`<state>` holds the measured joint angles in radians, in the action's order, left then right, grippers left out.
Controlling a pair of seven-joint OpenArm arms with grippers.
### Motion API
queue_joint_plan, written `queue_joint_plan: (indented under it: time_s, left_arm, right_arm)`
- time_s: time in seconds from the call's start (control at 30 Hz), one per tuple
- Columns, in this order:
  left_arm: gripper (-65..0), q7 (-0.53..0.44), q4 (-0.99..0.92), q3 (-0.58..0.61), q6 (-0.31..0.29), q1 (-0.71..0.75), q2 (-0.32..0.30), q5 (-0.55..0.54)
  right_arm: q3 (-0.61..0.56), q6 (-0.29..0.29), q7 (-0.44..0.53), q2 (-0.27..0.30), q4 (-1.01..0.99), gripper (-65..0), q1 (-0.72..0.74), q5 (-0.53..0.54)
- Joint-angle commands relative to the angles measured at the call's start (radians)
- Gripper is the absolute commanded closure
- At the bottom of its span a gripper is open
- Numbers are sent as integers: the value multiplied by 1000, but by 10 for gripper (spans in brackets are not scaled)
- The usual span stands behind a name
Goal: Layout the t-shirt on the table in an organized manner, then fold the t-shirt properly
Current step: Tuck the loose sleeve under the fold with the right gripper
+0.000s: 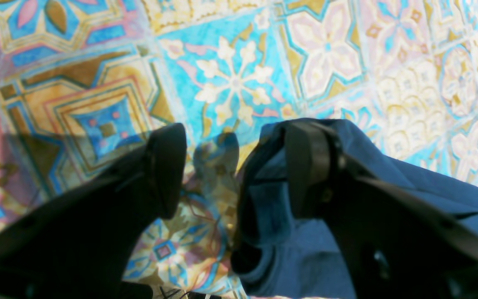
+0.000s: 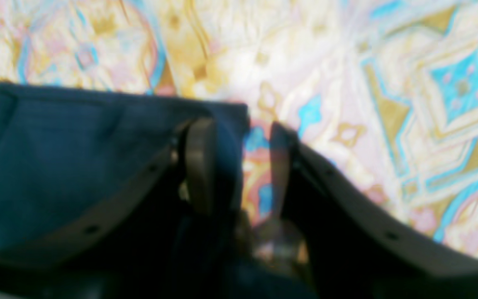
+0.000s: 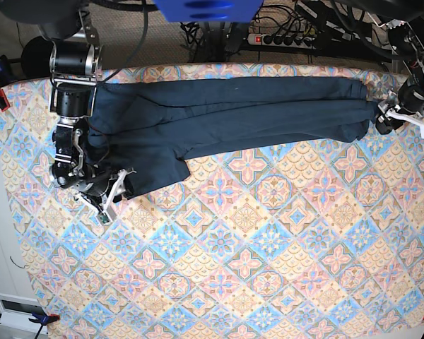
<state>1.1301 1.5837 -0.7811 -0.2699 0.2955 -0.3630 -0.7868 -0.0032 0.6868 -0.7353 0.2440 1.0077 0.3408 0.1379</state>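
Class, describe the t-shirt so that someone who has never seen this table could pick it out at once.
Start at the table with its pastel diamond-tile cloth, then look along its far edge. The t-shirt lies stretched there in a long, wrinkled band, running almost from one side to the other. It is the only plain dark navy thing on that bright pattern.

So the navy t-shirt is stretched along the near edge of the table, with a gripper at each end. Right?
Not quite. The base view shows the t-shirt along the far edge of the table, not the near one. The left gripper and right gripper are at its ends.
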Motion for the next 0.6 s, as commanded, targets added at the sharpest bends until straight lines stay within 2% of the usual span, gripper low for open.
queue_joint_plan:
  time_s: [0.0,0.07,0.1,0.2,0.4,0.57]
  left_arm:
    - [-355,-14,17,-5,-4,-5,-18,-15]
    - [-355,-14,17,-5,-4,-5,-18,-13]
    - [-355,-14,17,-5,-4,-5,-18,-13]
    - [-355,-14,17,-5,-4,-5,-18,-13]
    - [-355,-14,17,-5,-4,-5,-18,-10]
    - [-355,-15,16,-5,-4,-6,-18,-9]
  right_arm:
    - [-22,11,-7,4,10,-206,16,7]
    - [-44,11,-7,4,12,-188,16,7]
    - [-48,11,-7,4,12,-153,14,9]
    - [-37,11,-7,4,33,0,-19,10]
    - [10,11,-23,2,328,-7,-138,12]
    - [49,11,-131,2,679,-7,-309,13]
